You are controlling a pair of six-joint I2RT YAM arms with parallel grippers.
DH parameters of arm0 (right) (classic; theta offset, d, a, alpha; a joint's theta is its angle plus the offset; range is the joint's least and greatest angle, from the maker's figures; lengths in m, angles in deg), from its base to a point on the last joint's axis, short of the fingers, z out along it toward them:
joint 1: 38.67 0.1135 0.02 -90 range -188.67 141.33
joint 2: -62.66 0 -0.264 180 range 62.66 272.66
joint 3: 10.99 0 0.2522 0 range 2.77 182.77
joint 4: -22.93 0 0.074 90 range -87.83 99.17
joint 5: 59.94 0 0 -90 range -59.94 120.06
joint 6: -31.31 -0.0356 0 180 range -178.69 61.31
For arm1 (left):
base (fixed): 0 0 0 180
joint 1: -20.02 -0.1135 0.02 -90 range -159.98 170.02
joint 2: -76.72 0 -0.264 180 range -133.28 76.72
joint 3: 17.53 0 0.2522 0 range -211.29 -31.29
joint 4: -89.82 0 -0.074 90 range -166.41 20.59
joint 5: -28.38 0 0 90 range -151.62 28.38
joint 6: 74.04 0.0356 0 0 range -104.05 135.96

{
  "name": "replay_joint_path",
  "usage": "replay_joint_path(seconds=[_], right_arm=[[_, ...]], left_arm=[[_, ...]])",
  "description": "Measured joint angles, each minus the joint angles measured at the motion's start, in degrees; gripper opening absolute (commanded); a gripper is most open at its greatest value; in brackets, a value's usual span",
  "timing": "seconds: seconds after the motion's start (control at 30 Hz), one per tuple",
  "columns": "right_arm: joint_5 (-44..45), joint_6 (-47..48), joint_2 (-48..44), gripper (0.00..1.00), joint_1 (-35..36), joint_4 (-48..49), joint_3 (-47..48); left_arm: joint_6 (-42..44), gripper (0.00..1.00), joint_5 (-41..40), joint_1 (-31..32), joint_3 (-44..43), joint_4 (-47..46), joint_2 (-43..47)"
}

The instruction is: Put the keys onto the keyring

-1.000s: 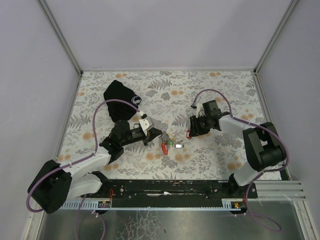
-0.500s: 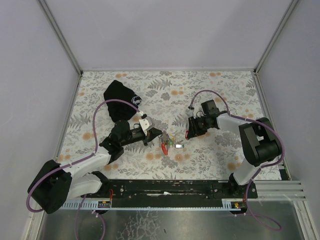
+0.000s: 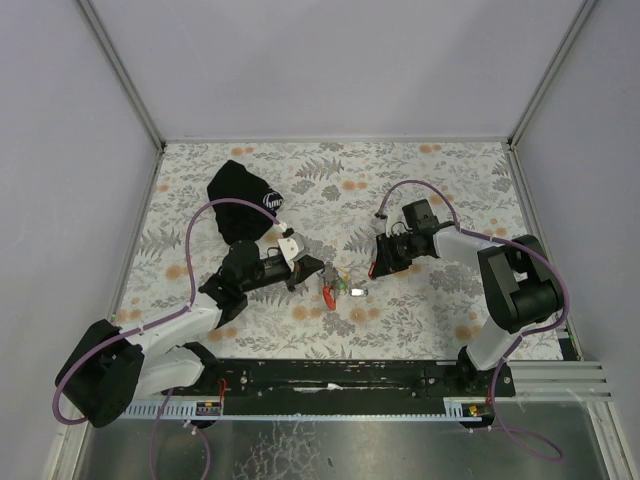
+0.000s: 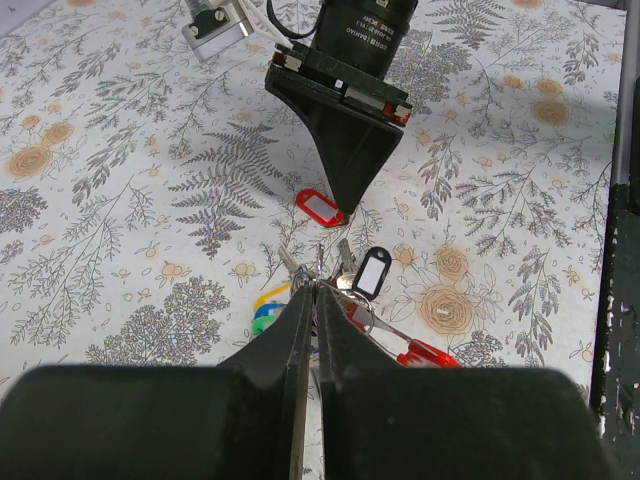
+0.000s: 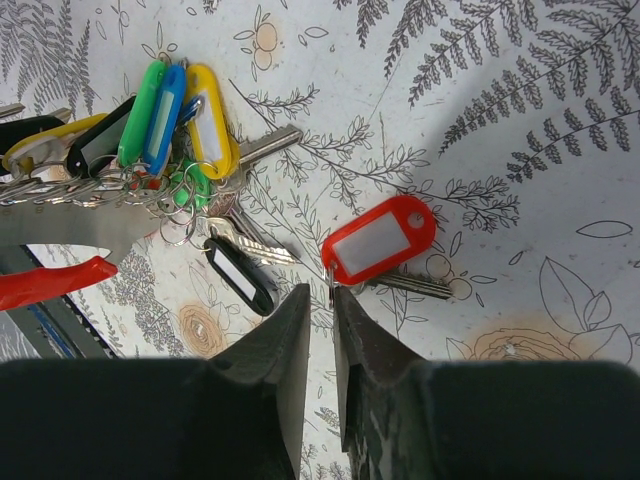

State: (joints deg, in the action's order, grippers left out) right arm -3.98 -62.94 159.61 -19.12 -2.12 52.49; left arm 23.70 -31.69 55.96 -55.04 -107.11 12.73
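The right arm has crept a little leftward, toward the middle of the tabletop (image 3: 450, 180), and the jaws of the right gripper (image 5: 320, 297) have narrowed; the left arm has kept its place. Now the right jaws stand only a slit apart, tips down on the flowered cloth. They sit right at the small ring end of a loose red tag (image 5: 380, 240), whose key (image 5: 410, 285) lies flat beside it. Whether they actually nip that ring I cannot tell.

The left gripper (image 4: 312, 292) is clenched tight, its jaws pressed together on the keyring (image 5: 150, 185). The rest of the keys (image 4: 340, 262) fan out from there on the tabletop, near its middle between the two arms. On that bunch a green tag (image 5: 145, 110), a blue tag (image 5: 170, 110) and a yellow tag (image 5: 210, 120) lie side by side. A black tag (image 5: 240, 280) and a red-handled metal tool (image 4: 425, 352) trail off to the near side. The loose red tag lies just beside the bunch, apart from it.

A black cloth pouch (image 3: 240, 200) rests well away at the far left.
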Motion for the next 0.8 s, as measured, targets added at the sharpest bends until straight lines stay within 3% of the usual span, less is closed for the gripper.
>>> replay_joint_path(seconds=[0.8], right_arm=[[0.9,-0.2,4.2,0.21,1.1,-4.6,4.1]], left_arm=[[0.0,0.0,0.0,0.0,0.0,0.0,-0.3]])
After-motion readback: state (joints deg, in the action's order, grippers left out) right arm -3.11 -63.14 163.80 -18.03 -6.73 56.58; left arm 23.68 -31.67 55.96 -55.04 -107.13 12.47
